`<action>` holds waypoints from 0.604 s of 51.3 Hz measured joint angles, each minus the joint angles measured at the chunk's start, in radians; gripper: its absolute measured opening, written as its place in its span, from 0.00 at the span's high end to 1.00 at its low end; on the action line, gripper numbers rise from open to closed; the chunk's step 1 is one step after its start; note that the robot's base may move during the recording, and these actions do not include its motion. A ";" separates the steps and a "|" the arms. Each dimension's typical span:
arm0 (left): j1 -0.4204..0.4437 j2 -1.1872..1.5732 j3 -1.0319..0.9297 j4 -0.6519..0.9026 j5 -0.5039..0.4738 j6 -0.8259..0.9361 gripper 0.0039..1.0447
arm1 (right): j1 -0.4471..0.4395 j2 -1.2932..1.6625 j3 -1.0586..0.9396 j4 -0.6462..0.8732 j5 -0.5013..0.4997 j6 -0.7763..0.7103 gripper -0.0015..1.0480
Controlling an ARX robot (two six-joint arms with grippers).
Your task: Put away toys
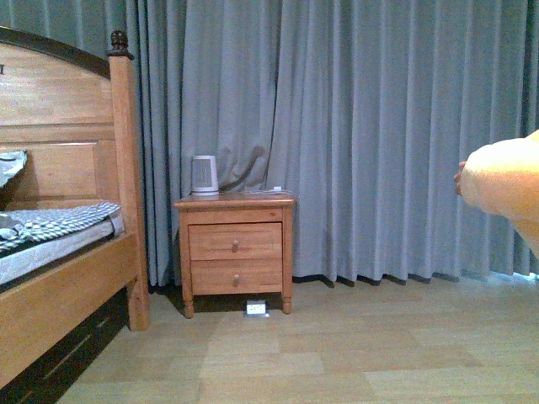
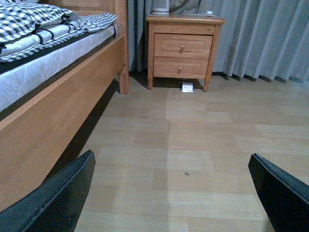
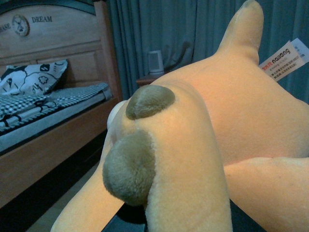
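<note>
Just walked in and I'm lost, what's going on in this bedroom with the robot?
The robot is putting away toys. Its right gripper holds a yellow-orange plush toy off the ground; the toy fills that arm's camera and pokes in at the right edge of the front view. The left gripper is open and empty above the wooden floor. A bed and a nightstand stand ahead. The toy isn't put down anywhere yet.

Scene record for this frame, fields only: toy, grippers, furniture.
plush toy: yellow-orange, held off the floor, right edge of front view
right gripper: under the toy, carrying it; jaws hidden
left gripper: open, empty, above wooden floor
nightstand: two drawers, before curtain, white appliance on top
bed: beside nightstand, checked bedding
</note>
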 joint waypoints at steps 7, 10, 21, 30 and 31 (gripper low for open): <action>0.000 0.000 0.000 0.000 0.000 0.000 0.05 | 0.000 0.000 0.000 0.000 0.001 0.000 0.84; 0.000 0.000 0.000 0.000 0.000 0.000 0.05 | 0.000 0.000 0.000 0.000 0.001 0.000 0.84; 0.000 0.000 0.000 0.000 0.000 0.000 0.05 | 0.000 0.000 0.000 0.000 0.004 0.000 0.84; 0.000 0.000 0.000 0.000 0.000 0.000 0.05 | 0.000 0.003 0.000 0.000 0.004 0.000 0.84; 0.000 0.000 0.000 0.000 0.000 0.000 0.05 | 0.000 0.004 0.000 0.000 0.004 0.000 0.84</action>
